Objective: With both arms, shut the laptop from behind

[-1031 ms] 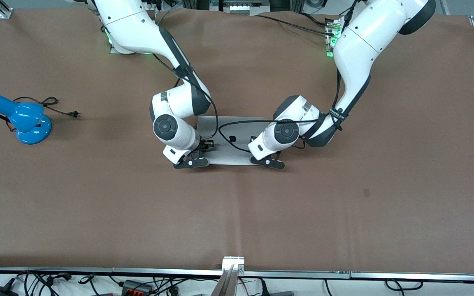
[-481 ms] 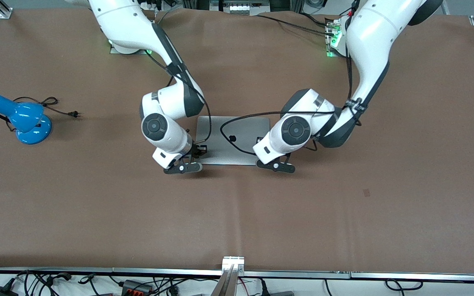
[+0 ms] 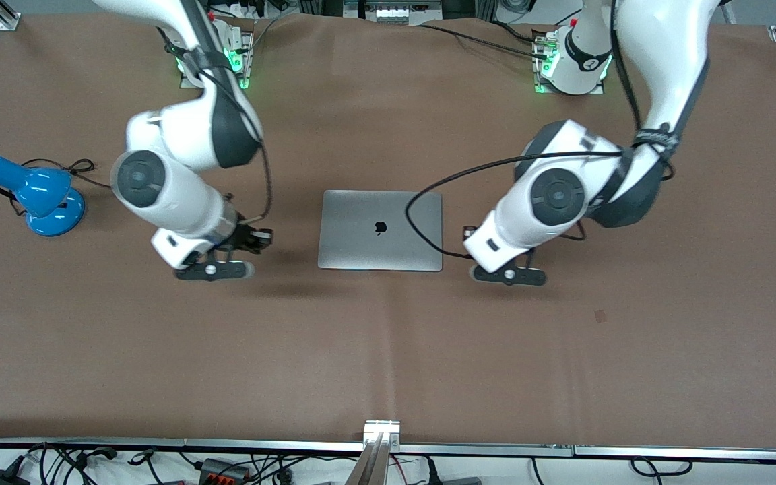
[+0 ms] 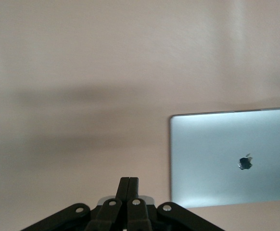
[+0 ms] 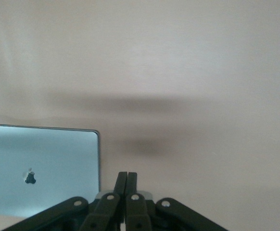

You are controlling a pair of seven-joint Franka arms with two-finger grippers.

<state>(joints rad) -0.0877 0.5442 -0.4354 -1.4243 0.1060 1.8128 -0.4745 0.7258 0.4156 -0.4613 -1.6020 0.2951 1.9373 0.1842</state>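
The silver-grey laptop (image 3: pixel 380 230) lies shut and flat in the middle of the brown table, its lid and dark apple logo facing up. It also shows in the left wrist view (image 4: pixel 231 156) and the right wrist view (image 5: pixel 41 168). My left gripper (image 3: pixel 509 275) is shut and empty, over bare table beside the laptop toward the left arm's end; its fingers show pressed together (image 4: pixel 129 185). My right gripper (image 3: pixel 213 269) is shut and empty, over bare table beside the laptop toward the right arm's end, its fingers together as well (image 5: pixel 125 180).
A blue desk lamp (image 3: pixel 34 195) with a black cord and plug lies at the right arm's end of the table. A black cable (image 3: pixel 422 202) from the left arm hangs over the laptop's edge. The table's front rail (image 3: pixel 381 431) runs along the near edge.
Both grippers have moved off the laptop's lid and swung outward, each toward its own arm's end of the table. The laptop has stayed shut and in place.
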